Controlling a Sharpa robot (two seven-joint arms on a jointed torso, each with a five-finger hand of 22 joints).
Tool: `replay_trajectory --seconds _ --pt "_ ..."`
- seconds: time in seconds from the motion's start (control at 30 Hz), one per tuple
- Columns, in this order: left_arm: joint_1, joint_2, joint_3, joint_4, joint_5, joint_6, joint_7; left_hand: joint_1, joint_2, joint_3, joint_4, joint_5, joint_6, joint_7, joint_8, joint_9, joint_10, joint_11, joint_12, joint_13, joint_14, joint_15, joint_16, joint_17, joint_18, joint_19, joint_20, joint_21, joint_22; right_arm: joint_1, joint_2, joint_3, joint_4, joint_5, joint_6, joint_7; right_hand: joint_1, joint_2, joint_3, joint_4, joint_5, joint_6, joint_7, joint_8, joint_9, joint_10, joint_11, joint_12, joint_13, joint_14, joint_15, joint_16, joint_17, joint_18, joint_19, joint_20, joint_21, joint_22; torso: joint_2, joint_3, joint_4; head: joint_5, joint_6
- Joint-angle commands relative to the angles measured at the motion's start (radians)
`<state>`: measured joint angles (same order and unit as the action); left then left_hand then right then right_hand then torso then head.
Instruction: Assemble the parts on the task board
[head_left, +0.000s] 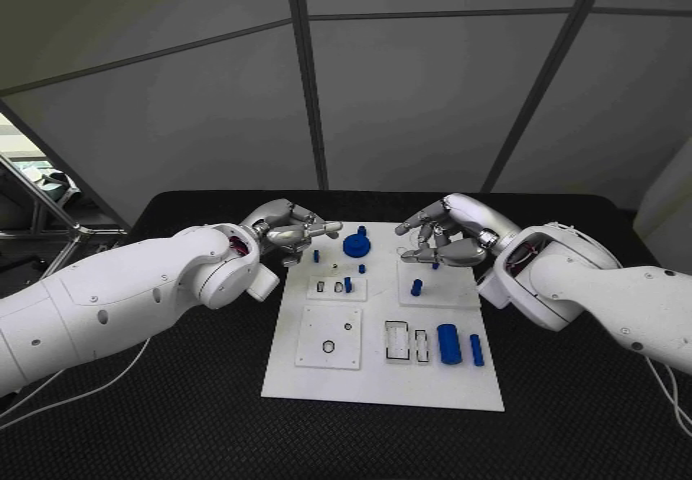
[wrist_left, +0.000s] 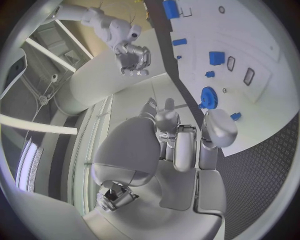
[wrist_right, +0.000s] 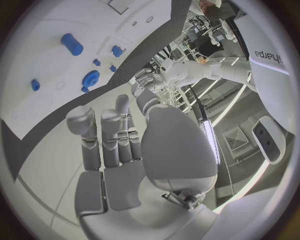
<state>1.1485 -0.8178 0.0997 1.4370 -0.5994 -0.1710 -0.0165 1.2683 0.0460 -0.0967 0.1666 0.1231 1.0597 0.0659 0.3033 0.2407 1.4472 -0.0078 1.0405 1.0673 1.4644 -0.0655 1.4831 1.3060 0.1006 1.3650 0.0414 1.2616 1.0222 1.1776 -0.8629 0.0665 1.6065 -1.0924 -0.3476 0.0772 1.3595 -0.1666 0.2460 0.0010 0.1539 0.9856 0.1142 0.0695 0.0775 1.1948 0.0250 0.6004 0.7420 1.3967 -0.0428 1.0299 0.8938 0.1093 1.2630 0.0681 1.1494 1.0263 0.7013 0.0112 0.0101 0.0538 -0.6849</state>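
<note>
Head camera looks down; wrist cameras share task board (head_left: 387, 330).

Black textured table (head_left: 173, 420), grey panelled wall (head_left: 418, 100) behind it, metal frame (head_left: 43, 205) at one side

Smooth white task board (head_left: 433, 385), matt like plastic, lies on a black table (head_left: 173, 410) with a rough, woven-looking texture. Small blue parts (head_left: 449, 343) look like matt plastic. Both arms have glossy white shells; the hands are silvery metal.
</note>
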Motion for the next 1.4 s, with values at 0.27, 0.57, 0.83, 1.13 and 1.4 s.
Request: replay_trajectory --seconds 0.27,0.57,0.83,1.13,1.4 --pt "0.049 0.071 0.008 -0.035 -0.44 0.222 -0.375 -0.085 -0.064 -0.069 0.125 -0.072 -0.117 0.016 0.092 0.303 -0.105 0.022 0.093 0.215 0.044 0.015 -0.072 0.095 0.012 -0.104 0.018 -0.009 -0.042 0.01 -0.026 0.003 -0.038 0.131 -0.001 0.029 -0.01 -0.001 0.017 -0.021 0.01 0.01 -0.002 -0.003 -0.002 0.008 0.001 -0.01 -0.025 0.007 -0.003 -0.024 -0.005 0.013 0.008 -0.002 -0.02 -0.016 -0.03 0.0089 -0.0027 0.003 -0.01" --pt "0.088 0.155 -0.023 -0.104 -0.495 0.294 -0.451 -0.046 -0.004 -0.088 0.12 -0.073 -0.123 -0.013 0.191 0.513 0.025 -0.004 0.347 0.398 0.1 -0.005 0.07 0.246 -0.025 0.006 -0.001 0.119 0.176 0.011 -0.024 0.003 -0.048 0.117 -0.011 0.013 -0.012 0.0 0.027 -0.03 0.019 0.011 -0.001 -0.004 -0.003 0.01 0.001 -0.014 -0.034 0.011 -0.002 -0.032 -0.004 0.013 0.012 -0.002 -0.026 -0.019 -0.032 0.0104 -0.0026 0.013 -0.019" --pt "0.103 0.192 -0.044 -0.138 -0.5 0.309 -0.469 -0.054 0.006 -0.103 0.122 -0.072 -0.128 -0.016 0.202 0.56 0.03 -0.008 0.356 0.406 0.103 -0.009 0.077 0.253 -0.029 0.013 -0.002 0.13 0.198 0.011 -0.018 0.003 -0.053 0.11 -0.015 0.003 -0.02 0.001 0.031 -0.031 0.021 0.013 -0.002 -0.003 -0.003 0.014 0.001 -0.013 -0.038 0.015 -0.003 -0.031 0.001 0.012 0.017 -0.002 -0.025 -0.016 -0.03 0.0091 -0.0022 0.006 -0.02" --pt "0.106 0.229 -0.064 -0.18 -0.501 0.347 -0.48 -0.074 0.019 -0.121 0.124 -0.073 -0.129 -0.019 0.207 0.598 0.035 -0.011 0.363 0.414 0.106 -0.011 0.086 0.263 -0.031 0.019 -0.004 0.14 0.215 0.011 -0.009 0.003 -0.059 0.107 -0.019 -0.002 -0.026 0.0 0.032 -0.032 0.022 0.013 -0.002 -0.004 -0.003 0.015 0.001 -0.013 -0.04 0.015 -0.003 -0.037 -0.003 0.014 0.013 -0.003 -0.035 -0.028 -0.03 0.0086 -0.0016 0.007 -0.029" --pt "0.106 0.252 -0.076 -0.2 -0.501 0.374 -0.477 -0.083 0.023 -0.129 0.124 -0.073 -0.129 -0.02 0.207 0.61 0.035 -0.012 0.364 0.415 0.106 -0.011 0.088 0.265 -0.032 0.019 -0.005 0.141 0.218 0.011 -0.004 0.003 -0.063 0.106 -0.019 -0.006 -0.028 0.0 0.033 -0.032 0.022 0.012 -0.002 -0.004 -0.004 0.014 0.001 -0.014 -0.042 0.014 -0.003 -0.043 -0.008 0.015 0.011 -0.003 -0.04 -0.033 -0.031 0.0089 -0.0023 0.007 -0.034"
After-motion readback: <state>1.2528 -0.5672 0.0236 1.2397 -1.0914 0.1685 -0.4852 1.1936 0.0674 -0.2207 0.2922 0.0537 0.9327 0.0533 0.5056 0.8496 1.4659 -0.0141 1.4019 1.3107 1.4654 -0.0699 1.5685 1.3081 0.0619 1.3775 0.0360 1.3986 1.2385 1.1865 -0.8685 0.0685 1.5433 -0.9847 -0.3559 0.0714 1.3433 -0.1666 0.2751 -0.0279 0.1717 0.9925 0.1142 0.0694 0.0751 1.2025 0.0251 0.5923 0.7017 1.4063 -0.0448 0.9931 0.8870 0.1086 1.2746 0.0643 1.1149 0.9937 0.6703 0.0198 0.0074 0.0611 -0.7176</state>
